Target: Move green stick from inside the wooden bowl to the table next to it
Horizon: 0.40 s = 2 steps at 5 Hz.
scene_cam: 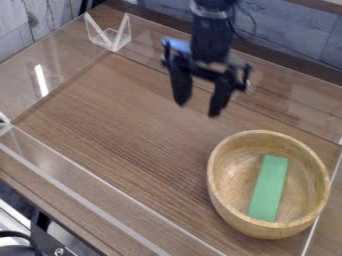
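The brown wood-grain table (114, 125) spreads out under the gripper and holds everything up. The round, light wooden bowl (218, 190) sits on it, down and to the right of the gripper in the view, its thick rim keeping things in. The black gripper (198, 104) is blurry, but its fingers look apart, with nothing between them. It probably needs that gap to grab. The flat green stick (270, 188) lies inside the bowl, well apart from the gripper, so the fingers must likely reach over the rim.
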Motion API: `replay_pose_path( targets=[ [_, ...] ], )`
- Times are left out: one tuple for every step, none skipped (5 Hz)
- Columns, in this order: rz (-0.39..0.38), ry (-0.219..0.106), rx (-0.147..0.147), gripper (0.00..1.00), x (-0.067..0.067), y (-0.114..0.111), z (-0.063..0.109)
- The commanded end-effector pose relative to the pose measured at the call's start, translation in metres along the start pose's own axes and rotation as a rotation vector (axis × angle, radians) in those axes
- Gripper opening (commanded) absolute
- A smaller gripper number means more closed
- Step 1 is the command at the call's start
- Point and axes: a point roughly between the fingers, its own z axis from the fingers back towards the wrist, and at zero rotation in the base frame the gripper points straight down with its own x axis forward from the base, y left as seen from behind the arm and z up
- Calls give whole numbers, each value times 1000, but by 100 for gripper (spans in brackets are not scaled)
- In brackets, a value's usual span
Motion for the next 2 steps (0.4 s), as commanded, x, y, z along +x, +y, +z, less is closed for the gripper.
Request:
replay_pose_path(
  targets=[
    [32, -57, -24, 100, -13, -35, 8],
    [73, -85, -41, 100, -23, -71, 5]
  ],
)
